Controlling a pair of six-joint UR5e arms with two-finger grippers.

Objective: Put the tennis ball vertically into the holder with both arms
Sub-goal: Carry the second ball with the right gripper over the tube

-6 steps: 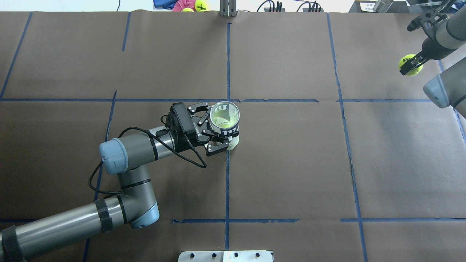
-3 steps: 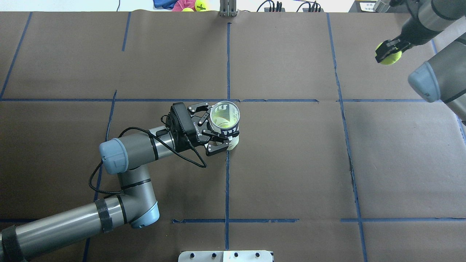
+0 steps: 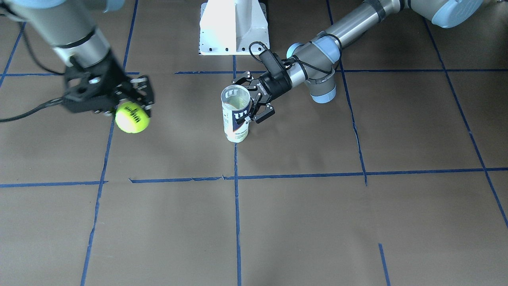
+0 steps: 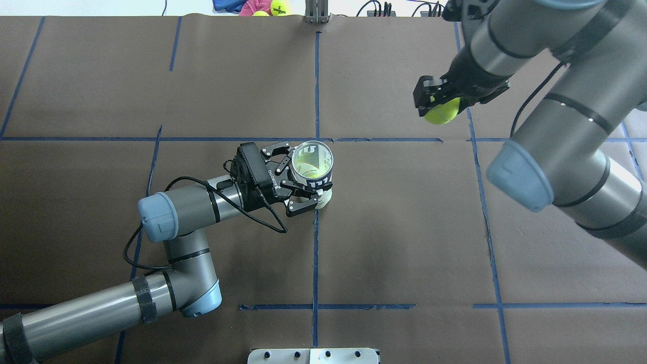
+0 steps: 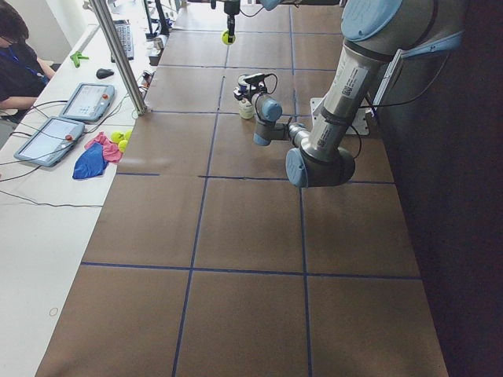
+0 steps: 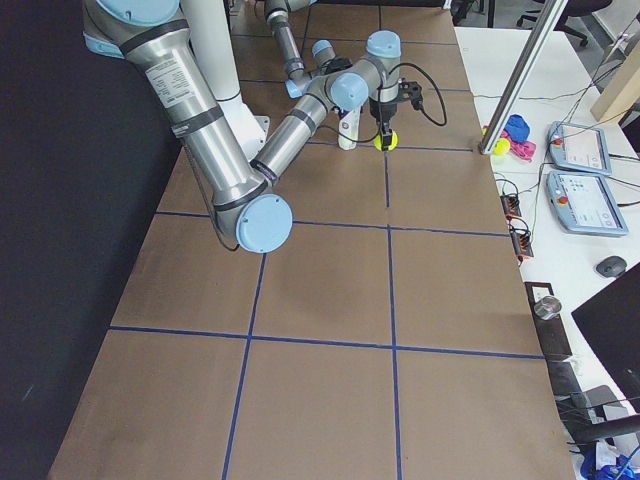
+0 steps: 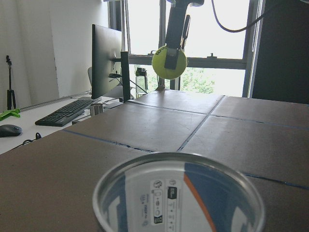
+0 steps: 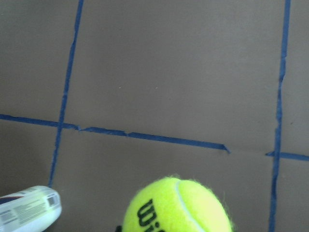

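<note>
Two arms over the table, one thing apiece. Pinches the holder with the left gripper, black fingers pressed against the label on either side, high on the can. Stands upright on the brown paper, open mouth up, beside a blue tape line. Clamps a tennis ball in the right gripper, both fingers closed on it from above, the ball hanging below them and clear of the paper. Hangs well apart from the holder, off to the robot's right and farther out from the white pedestal base. Seen from the left wrist: ball up in the air beyond the can's rim, not over the mouth. Seen from the right wrist: ball at the bottom edge, a bit of the holder in the lower left corner.
</note>
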